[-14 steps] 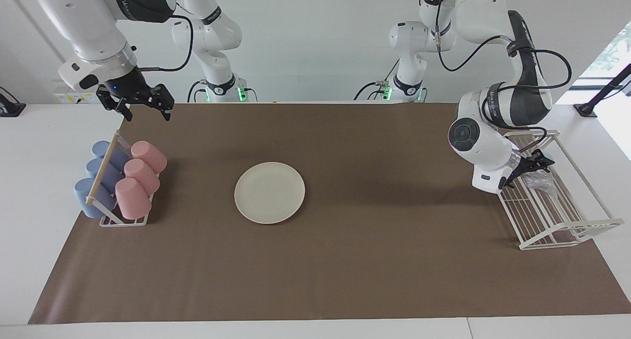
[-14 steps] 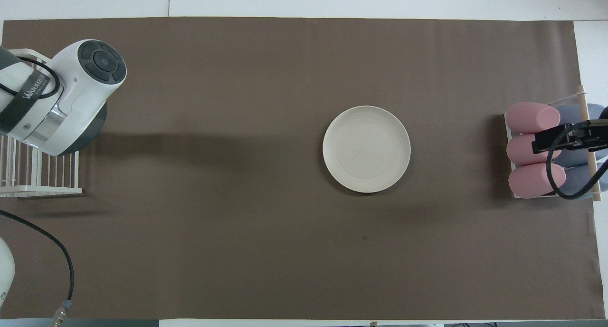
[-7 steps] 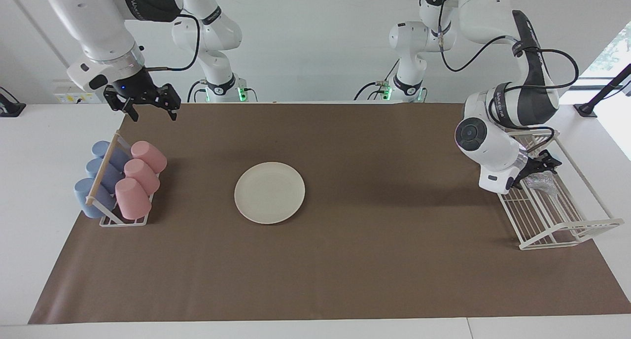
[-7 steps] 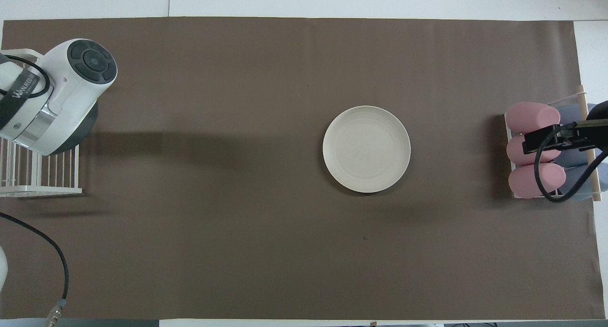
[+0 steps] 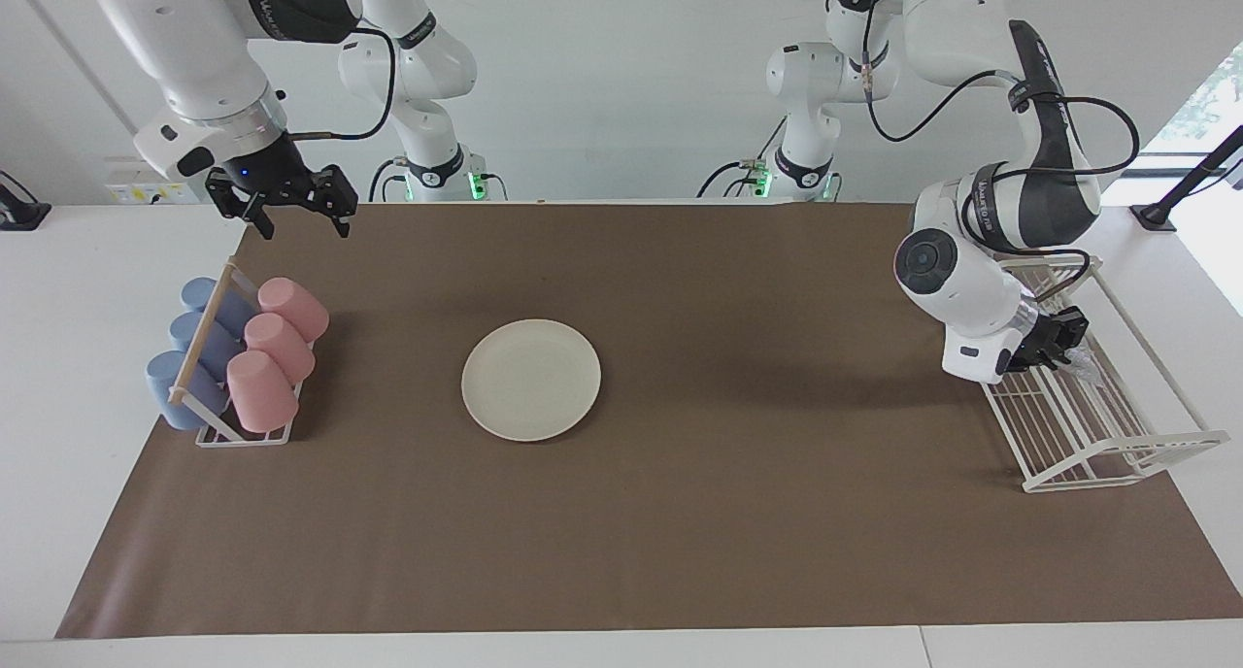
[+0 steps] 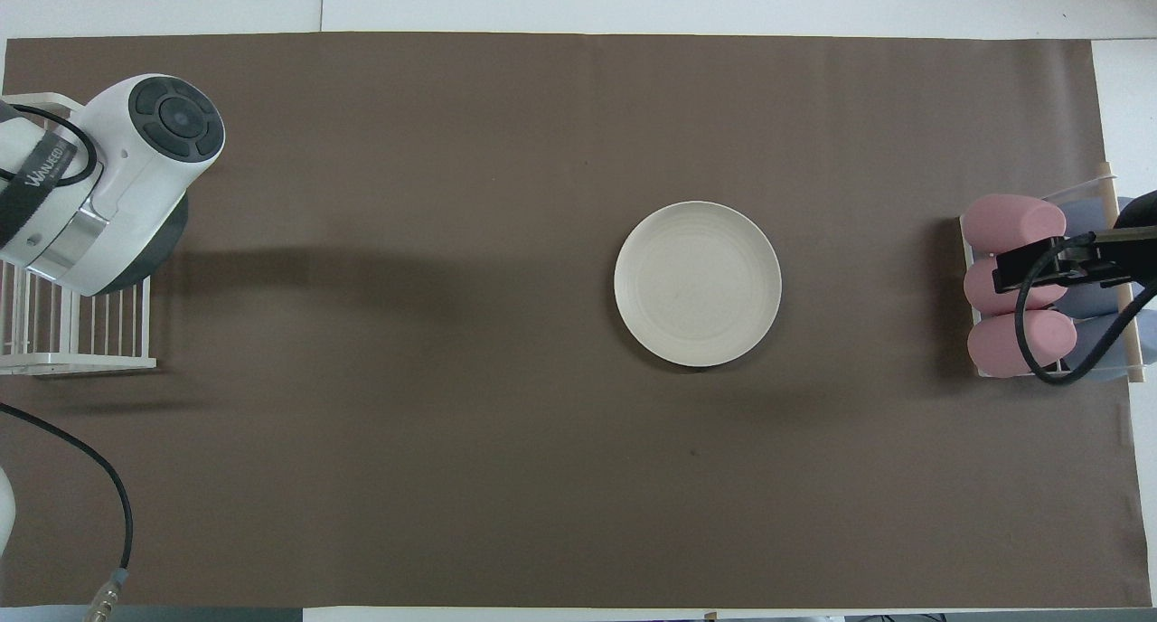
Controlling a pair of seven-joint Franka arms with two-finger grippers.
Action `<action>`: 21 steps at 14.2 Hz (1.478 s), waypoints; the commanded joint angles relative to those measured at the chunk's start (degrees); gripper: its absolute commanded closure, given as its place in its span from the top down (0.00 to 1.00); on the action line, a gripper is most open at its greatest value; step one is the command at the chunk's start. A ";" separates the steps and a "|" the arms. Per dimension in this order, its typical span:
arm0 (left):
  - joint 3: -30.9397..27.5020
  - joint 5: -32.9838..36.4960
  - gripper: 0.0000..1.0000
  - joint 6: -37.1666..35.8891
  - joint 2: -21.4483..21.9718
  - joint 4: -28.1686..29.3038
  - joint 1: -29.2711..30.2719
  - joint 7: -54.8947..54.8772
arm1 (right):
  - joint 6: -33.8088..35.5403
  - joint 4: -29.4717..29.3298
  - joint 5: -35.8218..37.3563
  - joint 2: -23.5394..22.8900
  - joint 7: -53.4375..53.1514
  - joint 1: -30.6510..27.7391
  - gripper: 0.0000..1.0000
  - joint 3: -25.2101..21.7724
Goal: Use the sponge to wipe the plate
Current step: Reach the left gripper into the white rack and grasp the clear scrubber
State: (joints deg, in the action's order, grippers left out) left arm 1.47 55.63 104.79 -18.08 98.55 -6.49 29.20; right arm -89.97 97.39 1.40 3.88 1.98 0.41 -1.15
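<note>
Two arms are seen in the facing view. At the upper left of the frame the right gripper (image 5: 296,217) is held in the air with its fingers spread, nothing between them, above the brown mat (image 5: 680,513) just up-frame of the cup rack (image 5: 238,435); blue cups (image 5: 199,352) and pink cups (image 5: 277,343) lie in that rack. At frame centre the plate (image 5: 531,380) lies flat on the mat, untouched. At the right of the frame the left gripper (image 5: 1060,343) is reached into the white wire rack (image 5: 1117,454) and is clenched on the sponge (image 5: 1080,359), of which only a silvery edge is visible past the fingers.
</note>
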 commanded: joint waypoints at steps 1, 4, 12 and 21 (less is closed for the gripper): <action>0.11 0.97 0.00 1.11 0.15 0.24 0.34 0.95 | 0.14 -0.71 -0.43 -0.54 -1.01 -0.41 1.00 0.45; 0.20 0.54 0.00 0.33 0.50 -1.08 0.25 -0.54 | 0.05 -0.71 -0.43 -0.54 -1.10 -0.32 1.00 0.36; 0.11 -31.48 0.00 -22.58 1.37 -22.86 0.16 -12.59 | -0.21 -0.44 -0.34 -0.45 -3.47 -0.41 1.00 0.45; -0.51 -87.74 0.00 -24.84 11.38 -17.30 11.32 -9.95 | -0.82 -1.15 0.10 -0.54 -12.33 -0.32 1.00 1.68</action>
State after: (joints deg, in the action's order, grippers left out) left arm 0.54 -24.14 77.00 -10.14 74.53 3.32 18.78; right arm -90.23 97.12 1.40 3.82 -7.33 0.42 -0.22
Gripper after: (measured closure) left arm 0.952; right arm 0.000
